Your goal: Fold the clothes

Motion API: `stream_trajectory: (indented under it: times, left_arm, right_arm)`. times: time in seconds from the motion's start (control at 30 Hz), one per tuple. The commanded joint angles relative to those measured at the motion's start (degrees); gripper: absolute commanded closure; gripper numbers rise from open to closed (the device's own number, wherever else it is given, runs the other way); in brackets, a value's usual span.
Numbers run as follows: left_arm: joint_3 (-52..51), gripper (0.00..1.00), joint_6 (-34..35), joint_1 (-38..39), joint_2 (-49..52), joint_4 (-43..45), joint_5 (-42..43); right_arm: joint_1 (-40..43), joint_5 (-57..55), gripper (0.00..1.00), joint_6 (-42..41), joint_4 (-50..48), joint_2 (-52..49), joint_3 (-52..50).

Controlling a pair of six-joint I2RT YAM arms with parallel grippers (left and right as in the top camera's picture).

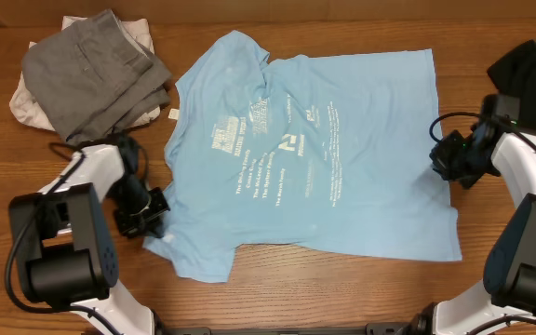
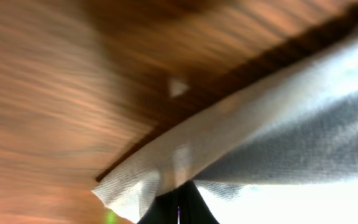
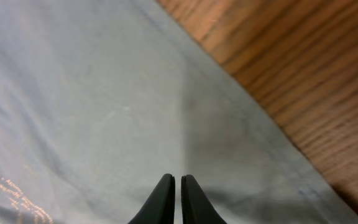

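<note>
The light blue T-shirt (image 1: pixel 342 186) with white printed logos lies spread flat in the middle of the wooden table. My left gripper (image 1: pixel 152 216) is at the shirt's left sleeve. In the left wrist view its fingers (image 2: pixel 179 198) are shut on the ribbed hem of the shirt (image 2: pixel 142 180), which is lifted a little off the wood. My right gripper (image 1: pixel 440 160) is at the shirt's right edge. In the right wrist view its fingers (image 3: pixel 177 183) are shut just above the flat cloth (image 3: pixel 104 93), with nothing between them.
A folded grey garment (image 1: pixel 91 70) lies on an off-white one (image 1: pixel 21 102) at the back left. A black garment (image 1: pixel 533 65) lies at the back right. Bare wood (image 3: pixel 303 81) shows beside the shirt's right edge.
</note>
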State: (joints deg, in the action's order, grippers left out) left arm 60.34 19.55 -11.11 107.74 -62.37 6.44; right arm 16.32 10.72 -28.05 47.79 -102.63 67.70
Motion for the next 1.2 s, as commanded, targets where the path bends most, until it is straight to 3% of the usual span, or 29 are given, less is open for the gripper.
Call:
stream_trajectory:
  times: [0.0,0.5,0.6,0.93,1.17]
  left_arm:
    - [-1.68,0.96,1.09,-2.91,1.64,1.16,-6.56]
    - [-1.68,0.96,3.61,-3.13,1.49,-2.89,-3.82]
    - [-1.68,0.96,3.61,-3.08,0.42,-3.65,-3.85]
    - [-1.68,0.96,4.94,-0.39,-14.05,-7.3,-3.52]
    - [-1.68,0.96,4.85,1.38,-22.01,-7.04,-3.54]
  right_arm:
    - [-2.12,0.48,0.9,0.35,-1.05,-0.37,-0.26]
    - [-4.37,-3.39,0.88,-2.03,-2.23,-2.01,-0.26]
    - [-4.37,-3.45,0.92,-2.27,-1.81,-2.86,-0.26]
    - [-4.37,-6.38,0.96,-6.4,1.31,-3.02,-0.24]
    - [-4.37,-2.27,0.96,-7.17,6.82,-0.13,-0.09]
